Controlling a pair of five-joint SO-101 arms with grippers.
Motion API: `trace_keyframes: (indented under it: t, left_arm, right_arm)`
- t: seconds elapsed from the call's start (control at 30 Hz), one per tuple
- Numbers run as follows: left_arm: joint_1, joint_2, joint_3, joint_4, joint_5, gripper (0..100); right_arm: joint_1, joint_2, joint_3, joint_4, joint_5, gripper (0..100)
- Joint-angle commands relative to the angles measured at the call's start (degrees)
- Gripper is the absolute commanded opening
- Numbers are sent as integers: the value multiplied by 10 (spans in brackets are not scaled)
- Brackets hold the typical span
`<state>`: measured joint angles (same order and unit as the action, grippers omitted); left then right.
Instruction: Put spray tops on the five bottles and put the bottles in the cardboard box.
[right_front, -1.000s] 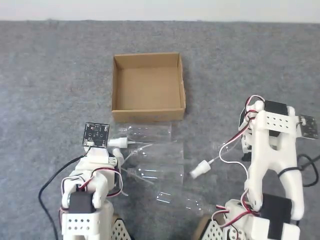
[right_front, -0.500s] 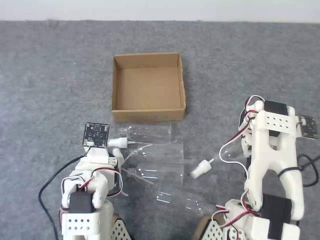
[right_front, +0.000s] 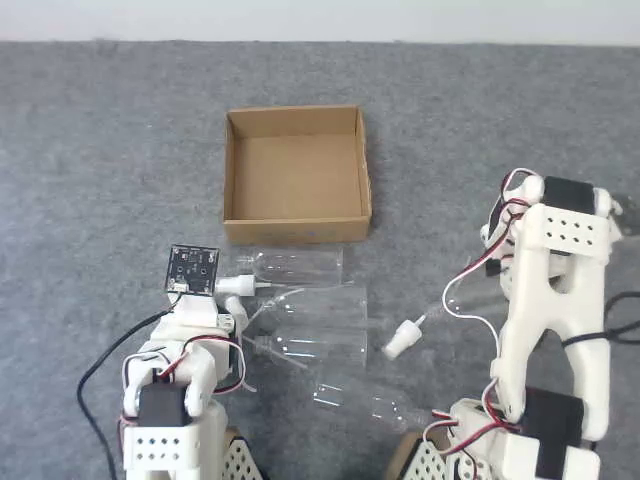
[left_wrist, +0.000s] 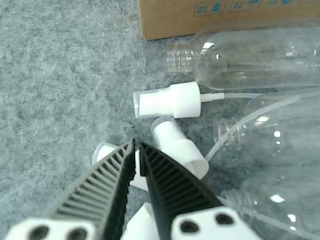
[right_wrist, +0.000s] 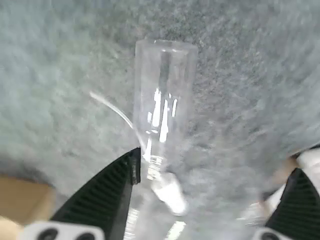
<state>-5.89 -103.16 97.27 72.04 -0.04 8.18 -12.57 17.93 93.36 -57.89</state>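
You are barely getting started: the cardboard box at upper centre is sitting empty, and the bottles are lying uncapped just below it, with spray tops loose beside them. Your left gripper is pinching shut on nothing. Your right gripper is gaping wide above one bottle.

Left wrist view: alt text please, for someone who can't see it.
The left tool, shut, points down at loose white spray tops on grey carpet. Clear uncapped bottles lie on their sides beside them, the cardboard box beyond.
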Motion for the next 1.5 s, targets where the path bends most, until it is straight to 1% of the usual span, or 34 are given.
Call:
trace_keyframes:
  t: [0.0, 0.13, 0.27, 0.57, 0.67, 0.83, 1.03, 1.23, 1.47]
  left_arm:
    - [-3, -14, -7, 3, -3, 12]
    - [-3, -14, -7, 3, -3, 12]
    - [-3, -14, -7, 3, -3, 12]
    - [-3, -14, -7, 3, -3, 12]
    - [-3, -14, -7, 3, -3, 12]
    - [-3, -14, -7, 3, -3, 12]
    - [-3, -14, -7, 3, -3, 12]
    - [-3, -14, -7, 3, -3, 12]
    - [-3, -14, -7, 3, -3, 12]
  right_arm:
    - [-6, -37, -37, 30, 183, 388]
    - [-6, -37, -37, 39, 341, 388]
    - [-10, -38, -37, 34, 450, 388]
    - [-57, -38, -38, 32, 713, 390]
    - [-63, -38, -38, 15, 794, 390]
    - [-71, -39, -38, 10, 842, 388]
    - [-88, -39, -38, 20, 928, 387]
    - [-106, -39, -38, 61, 1071, 387]
    - [-134, -38, -35, 58, 1140, 388]
